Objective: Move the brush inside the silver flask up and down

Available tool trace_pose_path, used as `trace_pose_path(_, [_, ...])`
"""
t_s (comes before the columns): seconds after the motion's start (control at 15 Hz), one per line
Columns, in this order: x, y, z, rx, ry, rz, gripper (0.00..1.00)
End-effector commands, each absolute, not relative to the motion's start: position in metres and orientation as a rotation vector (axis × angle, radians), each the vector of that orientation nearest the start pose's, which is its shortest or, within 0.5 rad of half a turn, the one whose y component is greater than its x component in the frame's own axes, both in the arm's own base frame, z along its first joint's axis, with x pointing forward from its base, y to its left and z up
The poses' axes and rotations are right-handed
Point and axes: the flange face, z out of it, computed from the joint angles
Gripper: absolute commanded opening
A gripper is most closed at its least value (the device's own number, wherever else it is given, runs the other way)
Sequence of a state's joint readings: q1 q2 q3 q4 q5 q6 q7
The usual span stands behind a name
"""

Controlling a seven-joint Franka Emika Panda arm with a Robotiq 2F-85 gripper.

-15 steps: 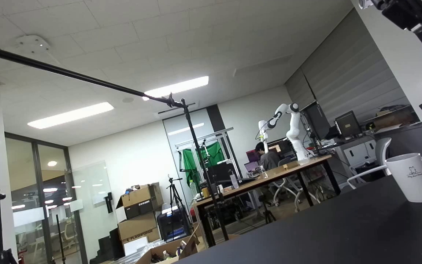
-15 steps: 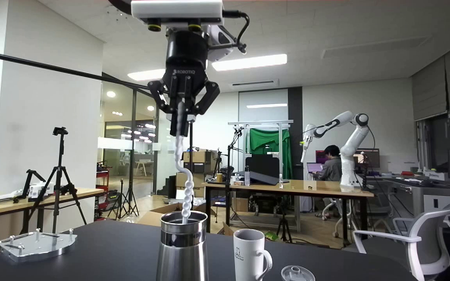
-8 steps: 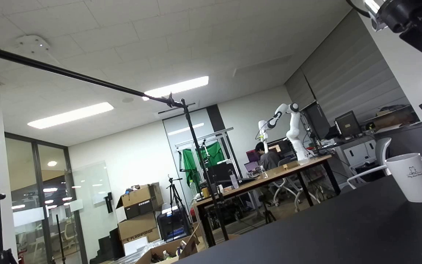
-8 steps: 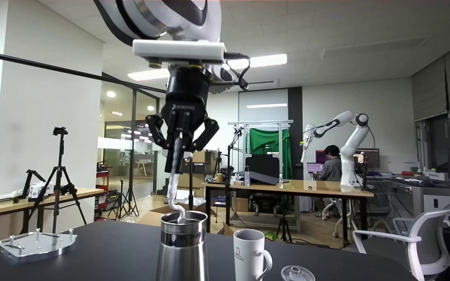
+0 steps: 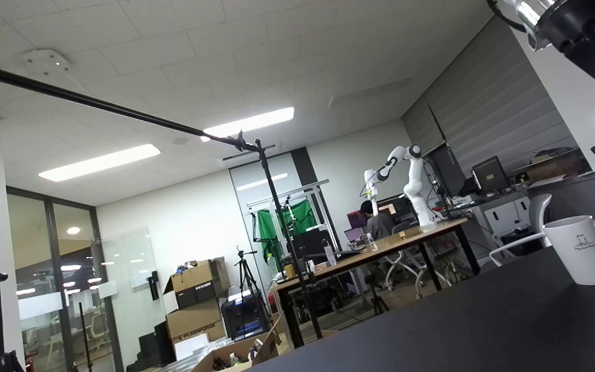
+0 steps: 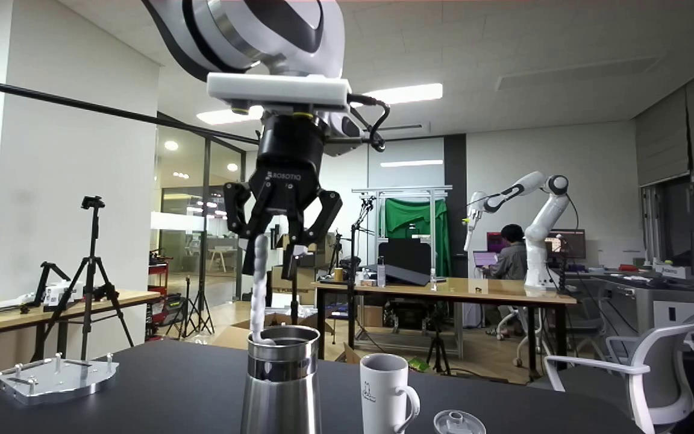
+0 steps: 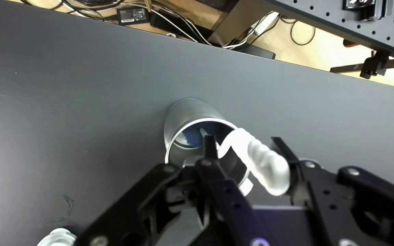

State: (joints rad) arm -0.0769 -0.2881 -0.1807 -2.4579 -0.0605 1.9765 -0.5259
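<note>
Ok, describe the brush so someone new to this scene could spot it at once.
On the black table stands a silver flask, left of the white mug in an exterior view. The brush pokes up from its mouth. A bumpy, bent white handle sets it apart from the smooth flask and mug.

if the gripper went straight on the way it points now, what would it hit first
Probably the rim of the silver flask: the open gripper points down toward it. The white brush handle rises close by the fingers, though, and depth is unclear, so they may graze that first.
</note>
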Motion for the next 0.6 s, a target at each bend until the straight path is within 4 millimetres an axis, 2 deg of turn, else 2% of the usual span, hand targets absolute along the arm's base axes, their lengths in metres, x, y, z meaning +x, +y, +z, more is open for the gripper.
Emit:
trace_pose_path(0.0, [0.402, -0.114, 0.415, -3.029, -0.449, 0.296, 0.74])
trace_pose_path(0.2, [0.398, -0.117, 0.429, -3.016, -0.467, 0.355, 0.95])
trace_pose_path(0.27, [0.400, -0.112, 0.414, -3.011, -0.472, 0.326, 0.77])
trace_pose_path(0.4, [0.398, -0.113, 0.422, -3.010, -0.473, 0.338, 0.91])
trace_pose_path(0.53, [0.397, -0.113, 0.423, -3.009, -0.473, 0.342, 0.96])
